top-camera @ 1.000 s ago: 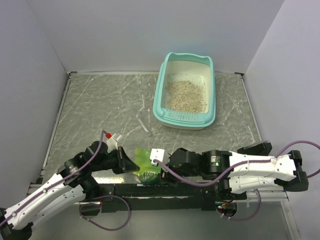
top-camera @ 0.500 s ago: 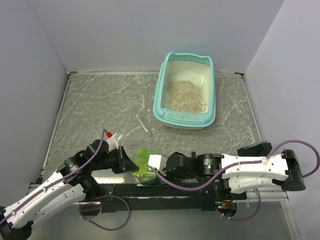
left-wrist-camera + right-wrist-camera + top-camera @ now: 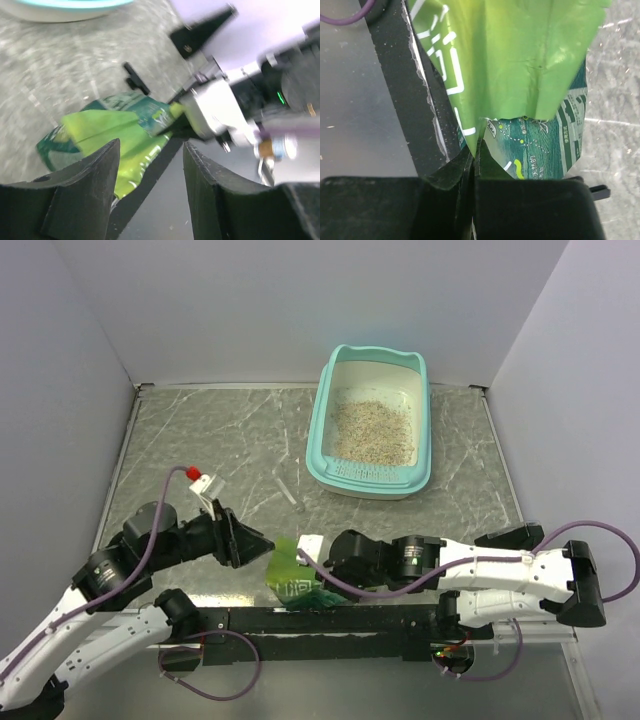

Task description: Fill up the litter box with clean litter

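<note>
At the near edge of the worktop, my right gripper has its fingers clamped on the green pouch, and the left gripper hangs beside it, fingers apart. I'd lift slowly, minding slip, toward the litter box at the back, with clean litter inside.

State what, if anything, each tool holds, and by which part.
The right tool pinches the green pouch by a fold at its edge. The left tool is open, holding nothing.

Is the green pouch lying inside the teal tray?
No, the green pouch lies at the table's near edge, pinched by the right tool, well apart from the litter box.
</note>
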### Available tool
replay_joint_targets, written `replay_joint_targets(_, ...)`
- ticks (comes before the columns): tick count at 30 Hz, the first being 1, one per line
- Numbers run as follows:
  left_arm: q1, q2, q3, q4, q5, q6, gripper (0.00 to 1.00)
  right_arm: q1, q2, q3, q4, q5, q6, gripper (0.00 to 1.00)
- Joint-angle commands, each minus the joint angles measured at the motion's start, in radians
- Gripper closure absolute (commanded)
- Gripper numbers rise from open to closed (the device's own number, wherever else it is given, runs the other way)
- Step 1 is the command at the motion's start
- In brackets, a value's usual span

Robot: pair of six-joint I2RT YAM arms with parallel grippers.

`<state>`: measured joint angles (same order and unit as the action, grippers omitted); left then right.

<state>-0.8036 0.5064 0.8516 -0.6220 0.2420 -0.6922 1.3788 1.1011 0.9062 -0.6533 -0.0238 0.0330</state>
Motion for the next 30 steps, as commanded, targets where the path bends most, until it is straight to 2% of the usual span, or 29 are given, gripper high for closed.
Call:
replay_joint_targets(1,0.001,0.085,-0.025,0.152,0.242,0.190,0.43,-0.076,-0.020,0.056,-0.112,-0.158,0.047,1.00)
replay_joint_targets(7,0.000,0.152,-0.074,0.304,0.367,0.325,0.41,-0.162,-0.043,0.074,-0.184,-0.300,0.041,1.00)
replay_joint_targets(10,-0.003,0.162,-0.109,0.379,0.469,0.396,0.38,-0.184,-0.069,0.068,-0.210,-0.324,0.048,1.00)
replay_joint_targets(13,-0.020,0.170,-0.151,0.450,0.511,0.428,0.36,-0.198,-0.099,0.066,-0.230,-0.340,0.059,1.00)
replay_joint_targets(16,-0.061,0.182,-0.189,0.510,0.502,0.447,0.34,-0.207,-0.113,0.072,-0.244,-0.340,0.071,1.00)
replay_joint_targets(22,-0.192,0.297,-0.180,0.530,0.358,0.520,0.34,-0.222,-0.119,0.076,-0.253,-0.360,0.067,1.00)
replay_joint_targets(25,-0.212,0.340,-0.183,0.565,0.301,0.556,0.33,-0.222,-0.122,0.076,-0.252,-0.366,0.064,1.00)
replay_joint_targets(30,-0.221,0.408,-0.217,0.645,0.322,0.568,0.32,-0.222,-0.141,0.071,-0.246,-0.372,0.067,1.00)
